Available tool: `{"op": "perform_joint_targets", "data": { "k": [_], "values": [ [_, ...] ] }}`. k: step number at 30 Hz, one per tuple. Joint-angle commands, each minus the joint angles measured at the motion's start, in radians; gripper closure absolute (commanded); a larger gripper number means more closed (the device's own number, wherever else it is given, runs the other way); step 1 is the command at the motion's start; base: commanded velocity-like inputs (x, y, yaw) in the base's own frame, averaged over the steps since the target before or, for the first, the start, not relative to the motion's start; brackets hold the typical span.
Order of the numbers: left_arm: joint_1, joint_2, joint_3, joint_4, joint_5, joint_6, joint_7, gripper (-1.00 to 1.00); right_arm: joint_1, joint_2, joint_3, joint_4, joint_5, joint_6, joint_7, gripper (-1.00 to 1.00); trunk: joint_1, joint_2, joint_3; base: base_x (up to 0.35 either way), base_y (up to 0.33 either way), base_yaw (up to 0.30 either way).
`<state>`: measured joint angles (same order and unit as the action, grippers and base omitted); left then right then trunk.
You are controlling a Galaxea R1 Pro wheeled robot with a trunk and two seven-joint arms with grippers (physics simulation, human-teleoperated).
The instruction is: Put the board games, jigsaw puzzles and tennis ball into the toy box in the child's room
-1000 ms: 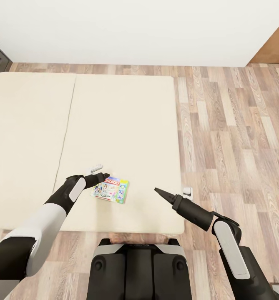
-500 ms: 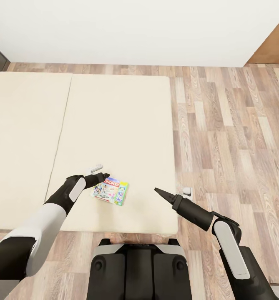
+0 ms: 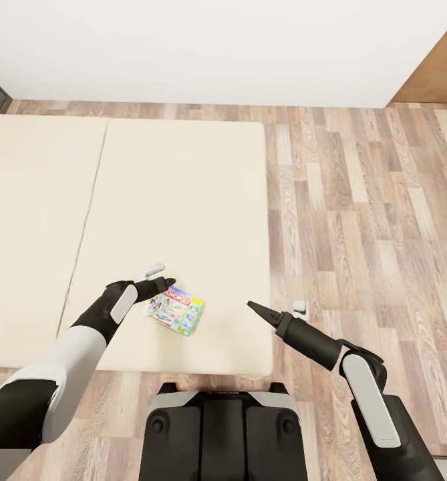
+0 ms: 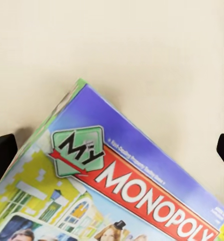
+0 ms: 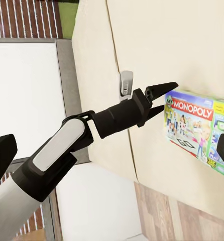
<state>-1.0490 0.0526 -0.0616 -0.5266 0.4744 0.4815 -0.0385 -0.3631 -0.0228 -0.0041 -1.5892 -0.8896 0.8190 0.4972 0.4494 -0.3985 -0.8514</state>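
Where bed (image 3: pixel 183 200) lies — one board game (image 3: pixel 176 308)

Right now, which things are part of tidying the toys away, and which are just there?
Part of the job:
- colourful flat Monopoly game box
- big beige bed that it lies on
- black left end effector, open beside the box

Just there:
- wood-plank floor
- white wall
- black right end effector, holding nothing

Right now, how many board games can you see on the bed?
1: a Monopoly box lying flat on the bed near its front edge, beside the left tool. Another may lie outside the pictures.
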Motion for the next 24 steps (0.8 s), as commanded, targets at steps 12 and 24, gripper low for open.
{"op": "perform_joint_targets", "data": {
  "k": [12, 24],
  "values": [
    [0.0, 0.001, -0.004, -0.001, 0.003, 0.003, -0.001, -1.0, 0.0, 0.0, 0.0, 0.0, -0.002, 0.005, 0.001, -1.0, 0.001, -0.001, -0.001, 0.0, -0.073, 0.0],
    [0.0, 0.002, 0.002, -0.001, 0.005, 0.003, 0.0, -1.0, 0.0, 0.0, 0.0, 0.0, -0.002, 0.005, 0.001, -1.0, 0.001, -0.001, -0.001, 0.0, -0.04, 0.0]
  ]
}}
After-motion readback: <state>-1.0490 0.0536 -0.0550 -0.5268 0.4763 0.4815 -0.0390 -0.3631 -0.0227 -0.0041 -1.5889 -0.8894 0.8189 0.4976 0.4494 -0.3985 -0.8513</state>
